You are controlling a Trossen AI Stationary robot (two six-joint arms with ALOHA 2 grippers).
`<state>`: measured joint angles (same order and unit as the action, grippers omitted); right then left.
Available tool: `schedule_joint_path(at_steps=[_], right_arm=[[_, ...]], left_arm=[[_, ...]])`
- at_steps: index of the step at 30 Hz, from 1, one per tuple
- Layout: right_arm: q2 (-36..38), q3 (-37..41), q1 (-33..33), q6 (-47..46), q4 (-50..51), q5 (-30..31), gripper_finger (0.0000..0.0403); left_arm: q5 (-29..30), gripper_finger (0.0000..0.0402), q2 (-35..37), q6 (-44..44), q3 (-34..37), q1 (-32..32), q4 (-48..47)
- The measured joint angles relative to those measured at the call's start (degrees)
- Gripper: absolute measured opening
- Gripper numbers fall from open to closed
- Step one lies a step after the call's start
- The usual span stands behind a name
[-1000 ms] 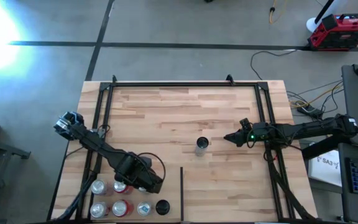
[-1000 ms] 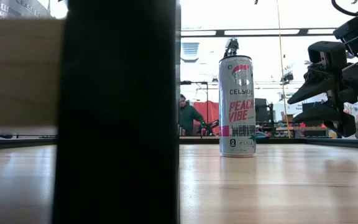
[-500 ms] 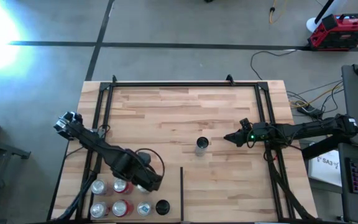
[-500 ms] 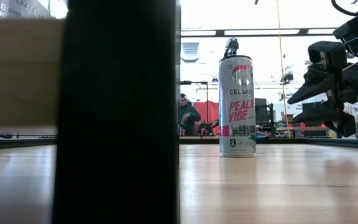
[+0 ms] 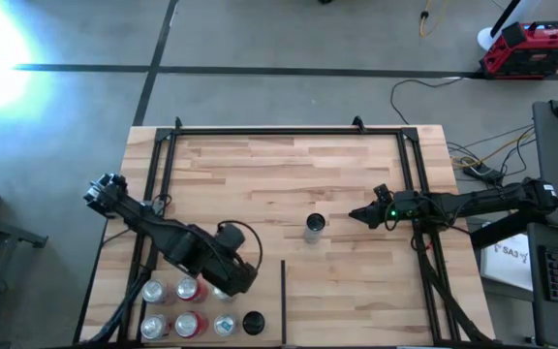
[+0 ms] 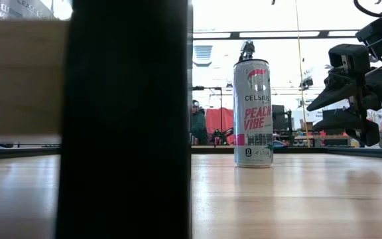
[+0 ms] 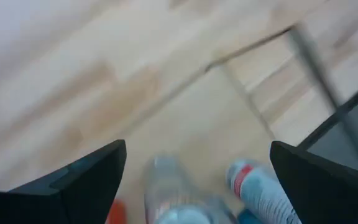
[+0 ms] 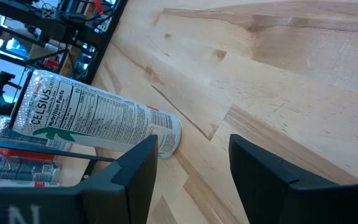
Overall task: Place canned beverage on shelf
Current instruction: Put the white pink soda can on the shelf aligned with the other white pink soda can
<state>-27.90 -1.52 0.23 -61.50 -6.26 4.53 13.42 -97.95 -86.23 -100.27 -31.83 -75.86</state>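
- Canned beverage (image 5: pixel 315 227) stands upright near the middle of the shelf (image 5: pixel 260 174), so I judge it still has to join the other cans; it rests free, with nothing gripping it.
- My right end effector (image 5: pixel 356 214) hovers just beside that can, apart from it, fingers spread and empty.
- More cans (image 5: pixel 184 308) sit clustered at the shelf's near left corner, beside the short divider strip (image 5: pixel 283 301). I take these as the cans already placed, and the job probably goes on.
- My left end effector (image 5: pixel 240 281) hangs over that cluster, fingers wide apart, holding nothing.
- From the low view I read the can's label and confirm it sits flat on the wood (image 6: pixel 253 113); the dark block filling the left of that picture hides the corner cluster.
- Only the left wrist view looks down between the left fingers (image 7: pixel 79 180) onto two blurred can tops (image 7: pixel 166 186).
- The high view shows the gap between the right fingers (image 8: pixel 135 168) and the can (image 8: pixel 98 121).
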Motion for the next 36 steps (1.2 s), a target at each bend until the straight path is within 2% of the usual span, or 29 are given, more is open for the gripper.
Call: schedule_joint_path(at_steps=[5, 9, 13, 18, 23, 27, 36], right_arm=[[0.01, 0.00, 0.01, 0.00, 0.02, -0.01, 0.0183], [0.00, 0.00, 0.00, 0.00, 0.00, -0.02, 0.0183], [0.01, 0.00, 0.01, -0.01, 0.01, -0.02, 0.0183], [0.02, 0.00, 0.00, 0.00, 0.00, 0.00, 0.0183], [0.02, 0.02, 0.00, -0.02, 0.00, -0.02, 0.0183], [0.00, 0.00, 0.01, -0.01, 0.01, -0.02, 0.0183], [0.00, 0.00, 0.02, 0.00, 0.00, 0.00, 0.0183]], left_arm=[[12.75, 0.0382, -0.19, 16.69, -3.15, 0.00, 5.32], [22.01, 0.0382, -1.51, 31.91, -3.83, 0.07, 16.04], [27.47, 0.0382, -4.69, 46.87, -4.03, 0.82, 27.95], [25.80, 0.0381, -9.18, 55.68, -4.03, 5.11, 38.66], [15.59, 0.0370, -12.80, 61.31, -4.03, 11.70, 46.16], [11.23, 0.0358, -14.71, 62.44, -4.00, 15.62, 47.98], [9.52, 0.0354, -15.69, 68.88, -3.75, 18.05, 49.90]])
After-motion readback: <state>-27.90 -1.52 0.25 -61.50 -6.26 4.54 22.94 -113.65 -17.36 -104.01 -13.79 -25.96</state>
